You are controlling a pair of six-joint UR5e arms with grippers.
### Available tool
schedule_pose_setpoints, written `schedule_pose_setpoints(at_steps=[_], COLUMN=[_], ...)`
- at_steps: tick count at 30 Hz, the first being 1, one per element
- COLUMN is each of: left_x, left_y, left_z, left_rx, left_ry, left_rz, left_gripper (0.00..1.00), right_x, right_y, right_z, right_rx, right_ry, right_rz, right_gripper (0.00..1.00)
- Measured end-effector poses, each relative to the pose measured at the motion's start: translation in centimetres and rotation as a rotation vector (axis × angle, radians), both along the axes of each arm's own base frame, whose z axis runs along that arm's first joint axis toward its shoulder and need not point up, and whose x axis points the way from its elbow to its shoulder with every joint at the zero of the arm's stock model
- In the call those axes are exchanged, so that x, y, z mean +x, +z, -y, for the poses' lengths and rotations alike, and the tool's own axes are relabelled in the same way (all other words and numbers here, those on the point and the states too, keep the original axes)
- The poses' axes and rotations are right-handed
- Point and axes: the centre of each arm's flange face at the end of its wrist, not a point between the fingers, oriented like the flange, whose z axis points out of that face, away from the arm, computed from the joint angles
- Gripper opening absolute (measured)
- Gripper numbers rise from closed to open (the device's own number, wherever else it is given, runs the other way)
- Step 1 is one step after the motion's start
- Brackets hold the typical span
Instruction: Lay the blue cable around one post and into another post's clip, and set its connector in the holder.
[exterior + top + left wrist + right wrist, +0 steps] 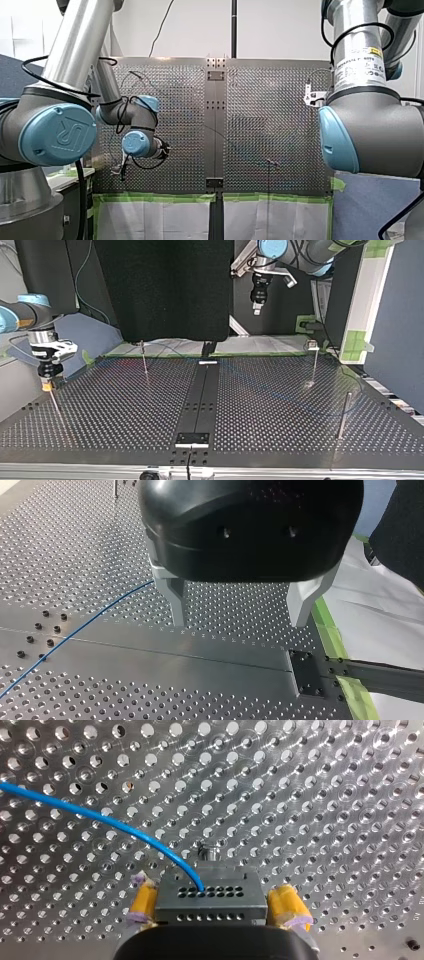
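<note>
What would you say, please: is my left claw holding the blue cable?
No: the left claw is open and empty, and the blue cable lies on the table beside it.

In the top view the tabletop (pixel 100 410) is divided by a central strip (pixel 202 395) laid from far edge to near edge, with a small plate (pixel 191 439) fixed at its near end. Left of the strip one post (pixel 144 360) is set toward the far edge. Right of it a clip-topped post (pixel 313 365) is set far back and another post (pixel 344 415) nearer. My right hand (pixel 46 385) is held over the tabletop's left edge, the connector (pixel 210 897) clamped between its pads (pixel 286 906) and the cable (pixel 100 820) led out ahead across the tabletop. My left hand (pixel 256 307) is held high behind the far edge, fingers apart.
</note>
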Motion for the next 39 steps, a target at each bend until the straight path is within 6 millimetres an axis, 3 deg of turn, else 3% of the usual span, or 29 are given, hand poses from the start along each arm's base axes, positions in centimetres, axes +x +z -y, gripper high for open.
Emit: schedule_pose_setpoints(at_steps=[39], left_x=[-0.06], left_y=[-0.04], left_z=[-0.03], left_rx=[0.002], left_ry=[0.0], left_rz=[-0.005], left_gripper=[0.98], right_x=[0.06], right_y=[-0.1], right_z=[-0.16], right_rx=[0.015], right_ry=[-0.006], right_rz=[0.002], right_gripper=[1.0])
